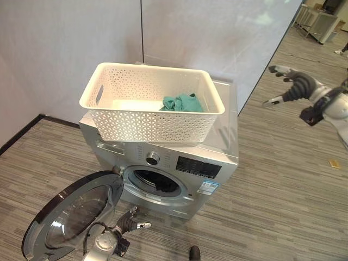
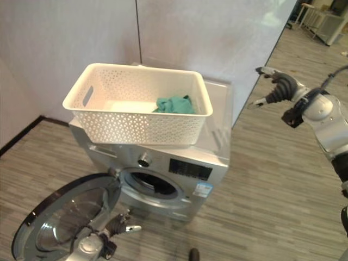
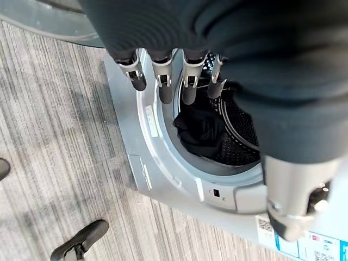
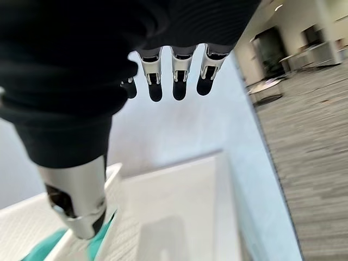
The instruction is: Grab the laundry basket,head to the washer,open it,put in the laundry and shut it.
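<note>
The white laundry basket (image 1: 152, 103) sat on top of the silver washer (image 1: 217, 147), lying skewed across the lid with one end hanging past the washer's left edge. A teal cloth (image 1: 182, 103) lay bunched inside the basket, toward its right end, against the near wall. The rest of the basket floor was bare.

The washer's round door (image 1: 73, 215) stood swung wide open to the left, upright on its side hinge, out from the washer's front. The drum opening (image 1: 157, 182) was exposed. In the left wrist view a dark garment (image 3: 201, 130) lay inside the drum, near the front lip.

The left hand (image 1: 130, 223) hung low in front of the washer, between the open door and the drum opening, touching neither. Its fingers (image 3: 163, 87) were straight and spread, holding nothing.

The right hand (image 1: 291, 84) was raised out to the right of the washer, well apart from the basket, above the floor beside the white wall panel (image 1: 217, 32). Its fingers (image 4: 179, 81) were extended and relaxed, empty; in its wrist view the basket rim and a bit of teal cloth showed beyond them.

A dark shoe (image 3: 81, 247) showed on the floor in front of the washer.
</note>
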